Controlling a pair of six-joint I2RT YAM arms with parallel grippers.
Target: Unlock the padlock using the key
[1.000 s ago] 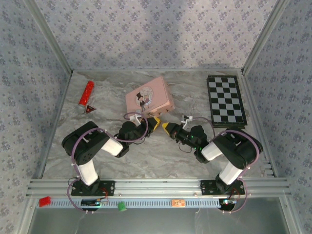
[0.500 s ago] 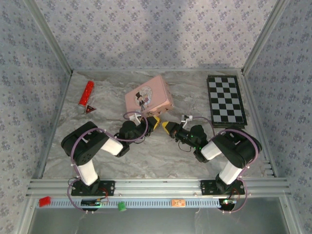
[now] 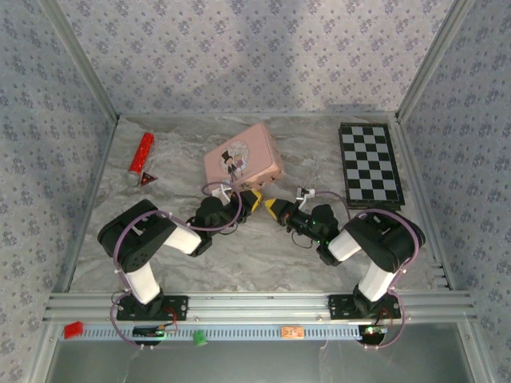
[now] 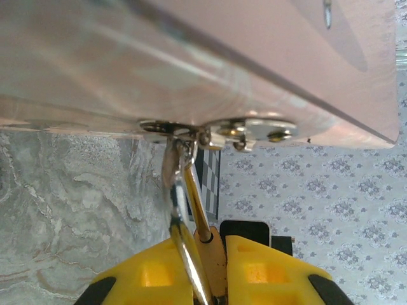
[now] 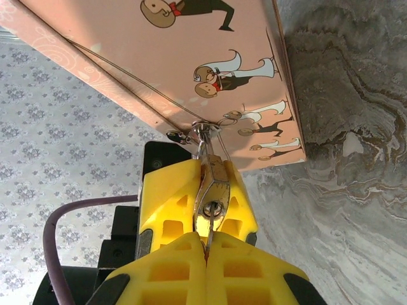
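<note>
While both arms sit folded low over the table (image 3: 263,255), elbows bent and forearms angled inward, their yellow tips meet nose to nose just off the near edge of the pink tin (image 3: 243,155). The left gripper (image 3: 254,199) is nearly closed, pinching the brass padlock (image 5: 213,190) by its sides. The lock's shackle (image 4: 181,190) runs up through the hasp (image 4: 248,130) on the tin's edge. The right gripper (image 3: 274,207) is fully closed on what looks like the key (image 5: 208,236), a thin blade mostly hidden between its pads, its tip at the padlock's end face.
</note>
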